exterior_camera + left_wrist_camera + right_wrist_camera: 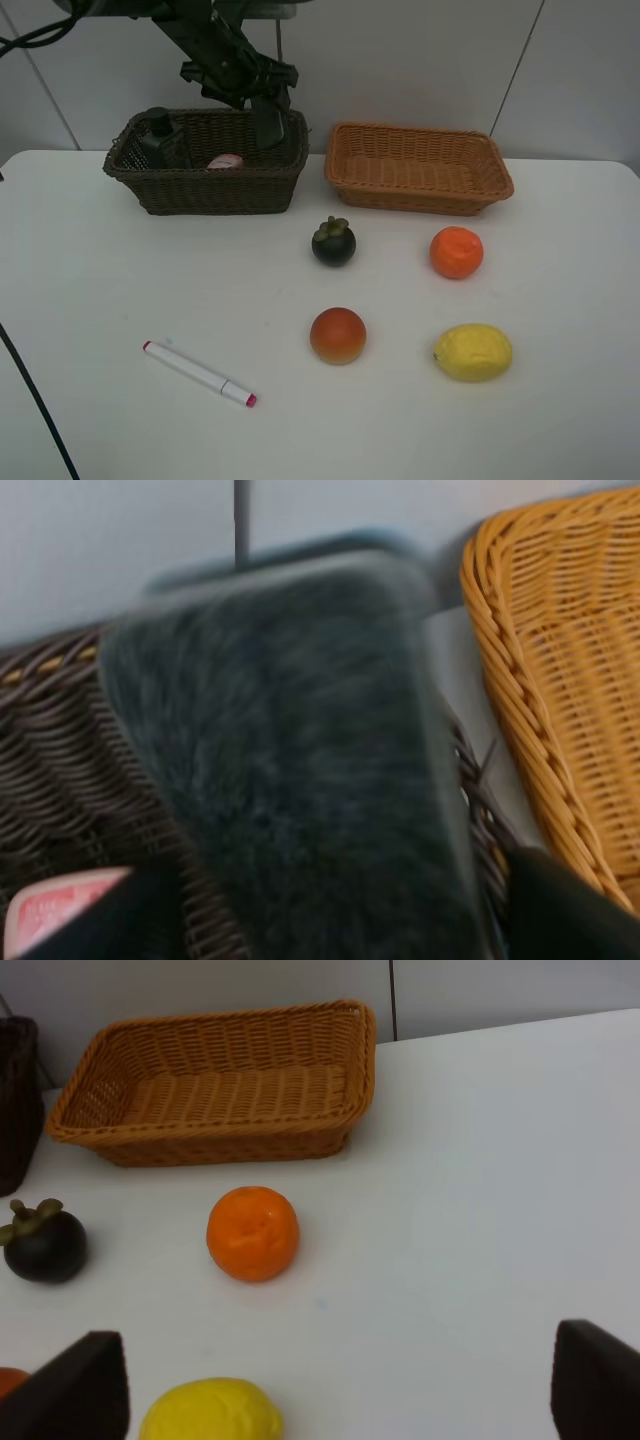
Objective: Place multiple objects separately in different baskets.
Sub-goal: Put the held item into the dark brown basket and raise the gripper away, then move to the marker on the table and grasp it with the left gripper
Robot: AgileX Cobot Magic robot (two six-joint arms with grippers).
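Both baskets are woven wicker. The dark brown basket (205, 190) looks rough and matt, while the orange-tan basket (420, 185) has a bit of sheen on its strands. The bench (100, 300) is smooth matt white. The marker (198, 373) looks like smooth plastic. The black eraser block (300, 780) is matt, kinda dusty-looking, but it's blurry. The lemon (473, 352) is bumpy, the orange (456, 252) dimpled and matt, the peach-like fruit (338, 335) smooth with a soft shine, and the mangosteen (333, 243) dark and slightly glossy.

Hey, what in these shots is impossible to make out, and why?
Left wrist view: the black eraser block is blurred and fills the frame; gripped or released, unclear.
Exterior high view: the wall of the dark basket hides most of the pink soap-like block.
Right wrist view: the lemon is cut off by the frame edge.
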